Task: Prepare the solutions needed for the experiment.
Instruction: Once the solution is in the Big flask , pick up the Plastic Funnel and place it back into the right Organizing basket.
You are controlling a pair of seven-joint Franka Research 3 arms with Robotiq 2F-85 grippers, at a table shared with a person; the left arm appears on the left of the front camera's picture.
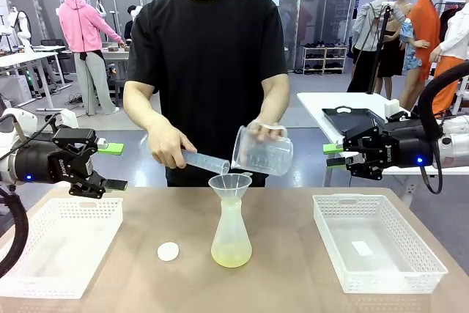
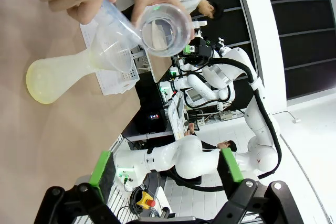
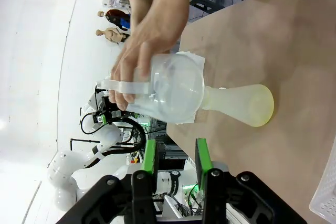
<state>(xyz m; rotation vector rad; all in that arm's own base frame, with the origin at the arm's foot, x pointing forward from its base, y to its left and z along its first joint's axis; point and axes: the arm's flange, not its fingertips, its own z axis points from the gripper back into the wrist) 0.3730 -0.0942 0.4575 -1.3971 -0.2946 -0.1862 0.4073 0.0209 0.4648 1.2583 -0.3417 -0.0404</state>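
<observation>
Clerk: Left basket [image 1: 58,243] and right basket [image 1: 374,247] are sitting nearest in the front view, at 9 and 3 o'clock of the flask [image 1: 231,229]. Contents?

Checker: Solutions [image 1: 231,256] are pooling pale yellow in the flask bottom, mid-table. A funnel [image 1: 229,183] is sitting in the neck, and a cap [image 1: 168,251] is lying near at 9 o'clock. One hand [image 1: 170,148] is tipping a cylinder [image 1: 209,162] over the funnel; the other is holding a beaker [image 1: 262,153].

Clerk: Grippers?

Checker: Left gripper [image 1: 111,166] is hovering with fingers wide apart, holding nothing. Right gripper [image 1: 334,155] is hovering likewise, gap narrower.

Clerk: Left wrist view?

Checker: Green pads [image 2: 101,174] are standing spread. Flask and solutions are showing at 10 o'clock, beaker at 12.

Clerk: Right wrist view?

Checker: Pads are standing parted, nothing between. Beaker is showing at 12 o'clock, flask with solutions at 2.
</observation>
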